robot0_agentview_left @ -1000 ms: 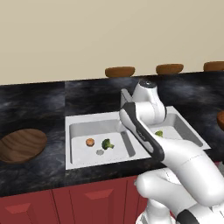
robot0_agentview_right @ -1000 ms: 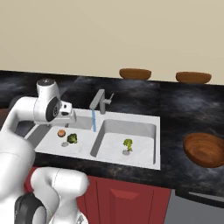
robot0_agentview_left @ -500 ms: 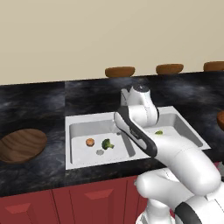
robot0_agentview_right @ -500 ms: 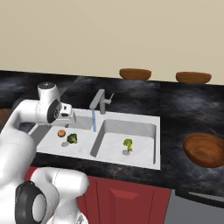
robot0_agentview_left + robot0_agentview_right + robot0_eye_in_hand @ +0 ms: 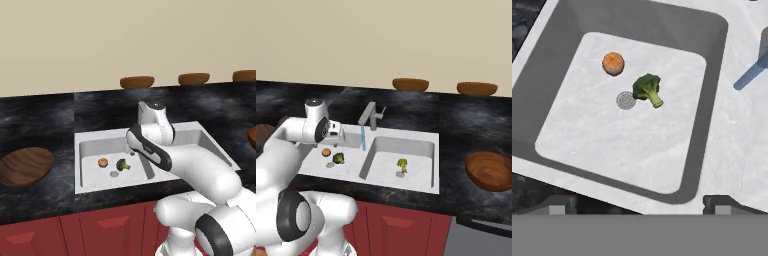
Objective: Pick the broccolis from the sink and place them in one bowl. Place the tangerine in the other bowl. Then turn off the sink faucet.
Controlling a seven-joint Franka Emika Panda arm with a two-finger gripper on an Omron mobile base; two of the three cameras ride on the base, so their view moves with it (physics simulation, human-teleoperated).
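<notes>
In the hand view, my gripper [image 5: 639,205] hangs open above the near rim of the sink's [image 5: 724,145] left basin, fingertips [image 5: 558,205] wide apart with nothing between them. Down in that basin lie the tangerine [image 5: 613,63] and one broccoli [image 5: 648,89], next to the round drain [image 5: 626,100]. The right base view has the same tangerine [image 5: 326,152] and broccoli [image 5: 338,158], and a second broccoli [image 5: 402,164] in the right basin. The faucet [image 5: 371,116] pours a blue stream [image 5: 363,138]. One wide wooden bowl [image 5: 25,166] sits left of the sink, another [image 5: 489,170] to its right.
Brown stool seats stand behind the far edge of the black counter. In the left base view my arm [image 5: 170,155] crosses the right basin and covers it. Red cabinet fronts [image 5: 401,227] run below the counter edge.
My arm has shifted a little to the left, over the left basin. The jaws stay open. The tangerine and both broccolis have not moved.
</notes>
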